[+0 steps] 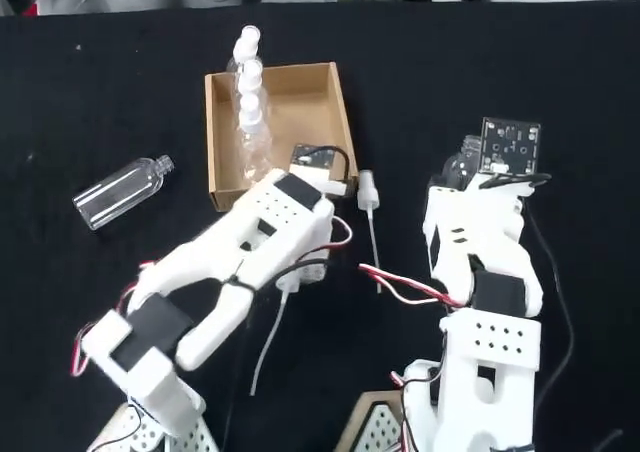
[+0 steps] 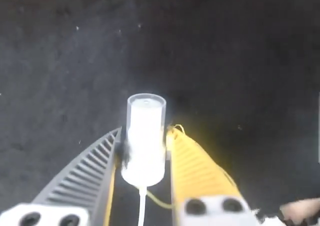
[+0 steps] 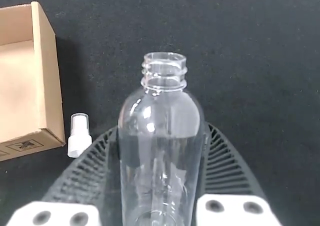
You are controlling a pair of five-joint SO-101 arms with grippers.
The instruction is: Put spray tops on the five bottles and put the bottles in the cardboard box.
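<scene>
Left fingers (image 2: 195,166) pinch spray top (image 2: 145,136): likely light, rigid; grip collar. Right fingers (image 3: 225,161) clamp open bottle (image 3: 160,131): probably thin, slippery; hold mid-body.

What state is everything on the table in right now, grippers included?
Left gripper, shut on a spray top.
Right gripper, shut on an uncapped bottle.
Cardboard box, open, topped bottles inside.
Loose spray top, lying beside the box.
Spare bottle, on its side, uncapped.
</scene>
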